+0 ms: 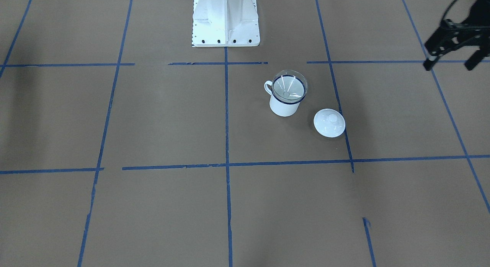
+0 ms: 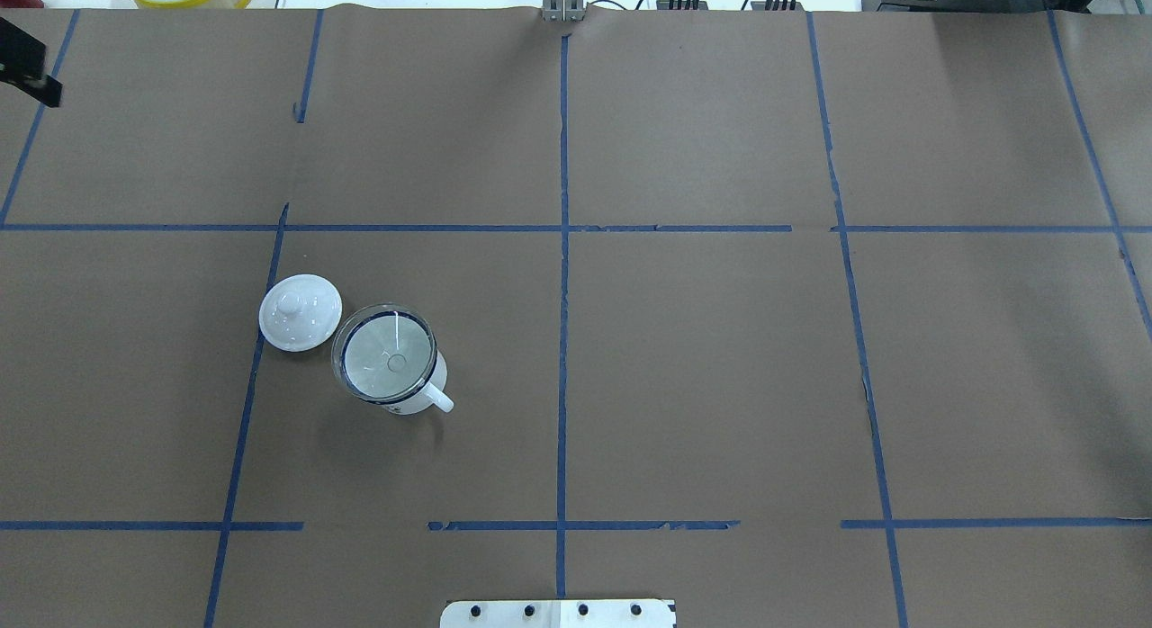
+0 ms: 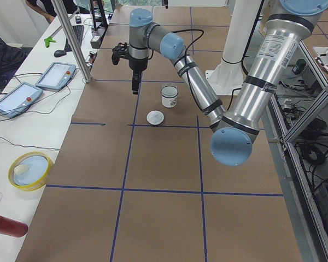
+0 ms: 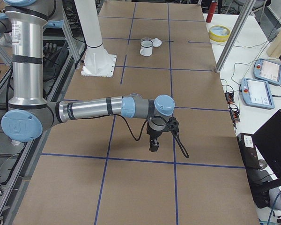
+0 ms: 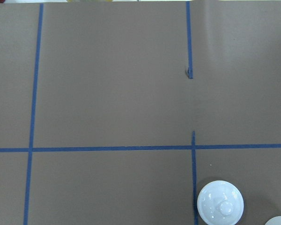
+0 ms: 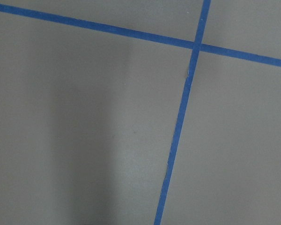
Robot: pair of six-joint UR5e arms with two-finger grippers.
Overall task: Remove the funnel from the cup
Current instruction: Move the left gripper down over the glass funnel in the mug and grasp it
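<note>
Front-facing, funnel (image 1: 289,86): seated in the cup (image 1: 282,106), its wide rim standing above the cup's dark rim, spout down inside.
Front-facing, cup: upright on the table (image 1: 153,118), handle at 9 o'clock.
Front-facing, lid (image 1: 329,122): at 4 o'clock of the cup, near it but apart.
Front-facing, left gripper (image 1: 449,65): at 2 o'clock of the cup, well apart, fingers spread wide, grasping nothing.
Overhead, lid: at 10 o'clock of the cup, just beside it.
Exterior left, left gripper: above the table, at 10 o'clock of the cup.
Exterior right, right gripper (image 4: 154,146): well apart from the cup, which lies at 12 o'clock; cannot tell if released or clenched.
Left wrist, lid: at 5 o'clock, beside the blue tape lines (image 5: 112,149).
Right wrist, table: only paper and crossing tape.
</note>
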